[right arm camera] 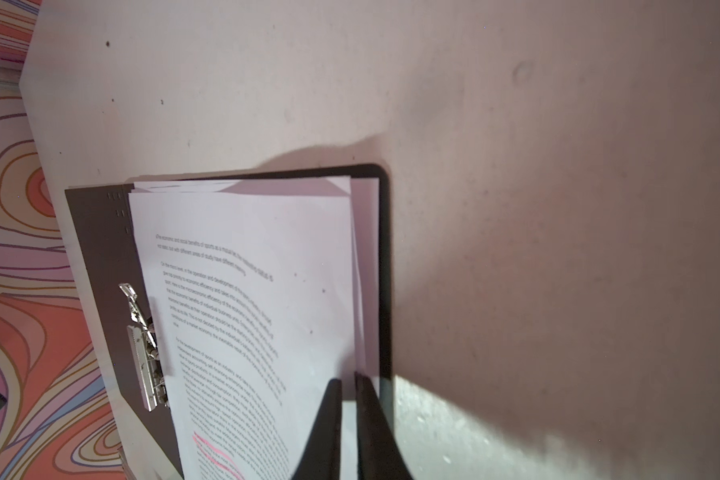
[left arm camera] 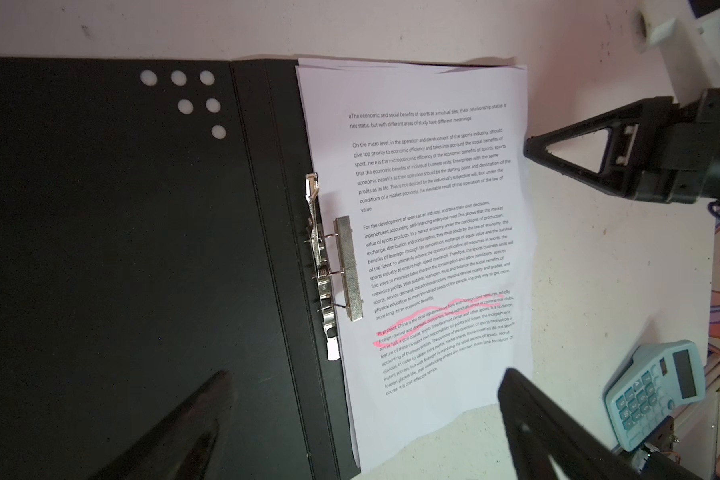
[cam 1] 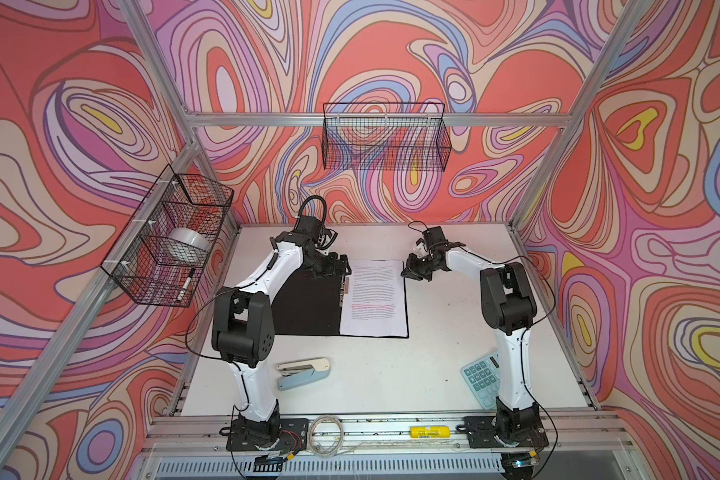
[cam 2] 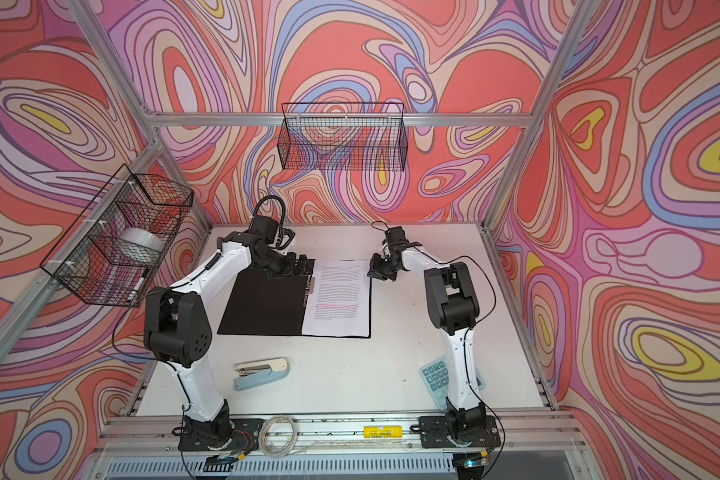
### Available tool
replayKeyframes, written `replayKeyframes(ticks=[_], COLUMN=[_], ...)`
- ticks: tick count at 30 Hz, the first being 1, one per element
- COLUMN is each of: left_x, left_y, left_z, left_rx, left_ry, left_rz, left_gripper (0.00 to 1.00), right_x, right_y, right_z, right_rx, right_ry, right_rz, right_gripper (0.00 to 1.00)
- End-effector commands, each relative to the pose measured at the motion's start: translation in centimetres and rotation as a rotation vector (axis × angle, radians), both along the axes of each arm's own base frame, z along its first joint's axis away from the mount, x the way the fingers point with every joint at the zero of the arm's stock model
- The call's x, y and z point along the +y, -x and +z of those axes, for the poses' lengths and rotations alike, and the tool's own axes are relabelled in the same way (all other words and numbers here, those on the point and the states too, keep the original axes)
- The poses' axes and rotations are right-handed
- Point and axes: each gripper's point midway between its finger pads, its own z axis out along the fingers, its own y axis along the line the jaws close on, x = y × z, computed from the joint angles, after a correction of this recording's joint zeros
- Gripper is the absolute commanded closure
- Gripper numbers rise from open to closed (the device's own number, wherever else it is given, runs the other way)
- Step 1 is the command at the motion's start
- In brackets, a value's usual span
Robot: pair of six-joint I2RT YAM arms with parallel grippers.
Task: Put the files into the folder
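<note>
Black on the inside, the thin card folder (cam 1: pixel 304 307) lies spread open on the white tabletop (cam 1: pixel 441 332). White printed paper sheets (cam 1: pixel 375 299), one passage marked pink, rest on its right leaf in both top views, beside the metal clip (left arm camera: pixel 329 266) at the spine. The left hand (cam 1: pixel 336 266) hovers over the folder's far edge, jaws wide. The right hand (right arm camera: pixel 352 378) is narrowed at the sheets' far right edge and seems to pinch it, though the contact is hard to see.
</note>
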Motion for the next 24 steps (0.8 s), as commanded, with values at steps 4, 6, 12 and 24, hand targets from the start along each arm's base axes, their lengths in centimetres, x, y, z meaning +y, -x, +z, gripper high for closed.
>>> replayKeyframes(ticks=[4,6,12,24], left_x=[0.6,0.8,0.9,-1.1], left_y=[0.0,-0.3,-1.4,-4.0], left_z=[0.6,1.0,2.0,-2.1], left_rx=[-0.008,-0.025,-0.096,0.010], left_ry=[-0.018,-0.033,-0.062,0.014], left_rz=[-0.008,-0.010,-0.055,-0.070], left_gripper=[0.00,0.00,0.00,0.04], right_x=[-0.4,-0.7,-1.7,-1.5], right_y=[-0.5,-0.7,-1.2,5.3], right_z=[1.4,2.2,4.6,10.0], right_rx=[-0.037,-0.057,-0.102,-0.119], right_ry=[0.032,0.051,0.099,-0.031], right_rz=[0.000,-0.006,-0.032,-0.021], right_gripper=[0.81,0.80,0.77,0.84])
